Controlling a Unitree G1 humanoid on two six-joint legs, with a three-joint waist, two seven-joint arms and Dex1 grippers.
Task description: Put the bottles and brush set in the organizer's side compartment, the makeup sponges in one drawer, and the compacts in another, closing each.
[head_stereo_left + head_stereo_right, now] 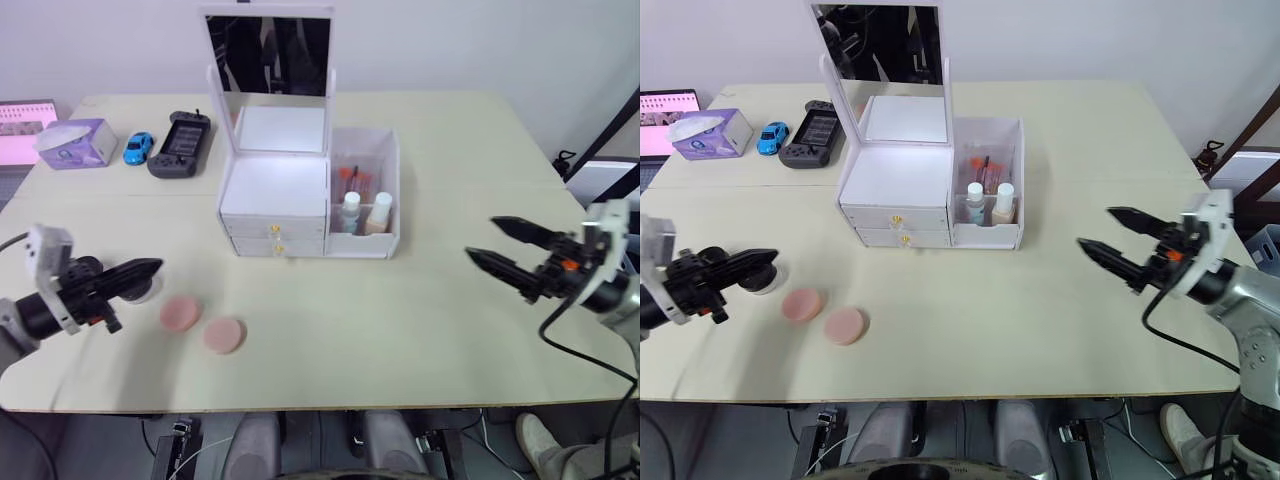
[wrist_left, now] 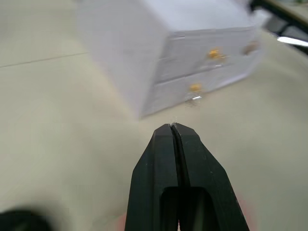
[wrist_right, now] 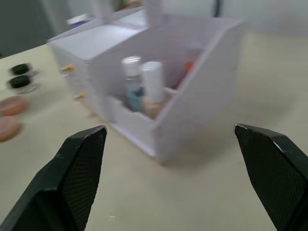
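I am holding my left hand [image 1: 150, 267] clenched with nothing between its fingers, hovering low over the surface [image 1: 400, 320] at my left, just beside the compacts [image 3: 20, 76], which are sitting past the two pink makeup sponges [image 1: 203, 324]. My right hand [image 1: 492, 245] is hanging released, fingers spread wide and empty, well to the right of the organizer [image 1: 290, 195] and pointing toward it. Both gold-knobbed drawers [image 1: 273, 238] are sitting shut. In the side compartment [image 1: 388, 170] the two white-capped bottles [image 1: 365, 213] are standing upright at the front with the brush set [image 1: 350, 178] leaning behind them. A purple tissue box [image 1: 76, 143], a blue toy car [image 1: 137, 147] and a game console [image 1: 180, 144] are lying at the far left.
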